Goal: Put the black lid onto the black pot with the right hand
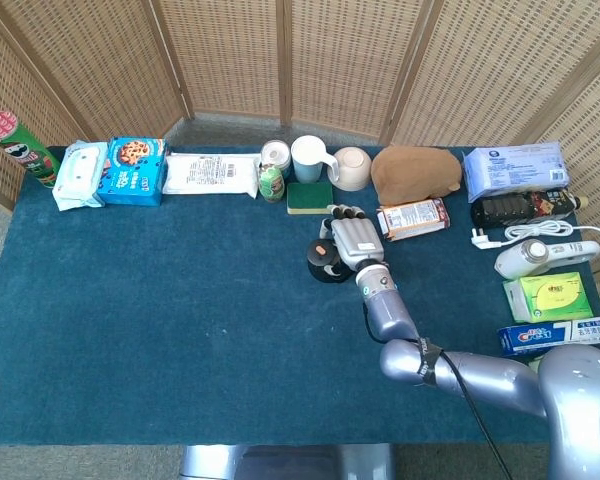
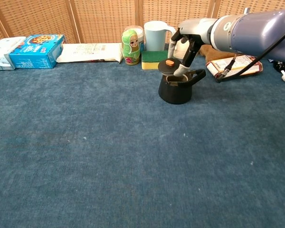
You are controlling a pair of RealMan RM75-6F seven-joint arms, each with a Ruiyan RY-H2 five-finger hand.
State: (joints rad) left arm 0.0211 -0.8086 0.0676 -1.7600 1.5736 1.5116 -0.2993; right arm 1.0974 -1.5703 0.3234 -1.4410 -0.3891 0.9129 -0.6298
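My right hand (image 2: 184, 43) pinches the round black lid (image 2: 170, 67) with its orange knob, holding it tilted just over the mouth of the squat black pot (image 2: 176, 88). The pot sits on the nubby blue tablecloth (image 2: 109, 156), its spout-like handle pointing to 3 o'clock and a yellow-green sponge (image 2: 154, 57) at 11 o'clock.

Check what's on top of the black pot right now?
The black lid with its orange knob sits tilted over the black pot, held by the right robot hand. A sliver of the pot's opening shows under it; its contents are covered.
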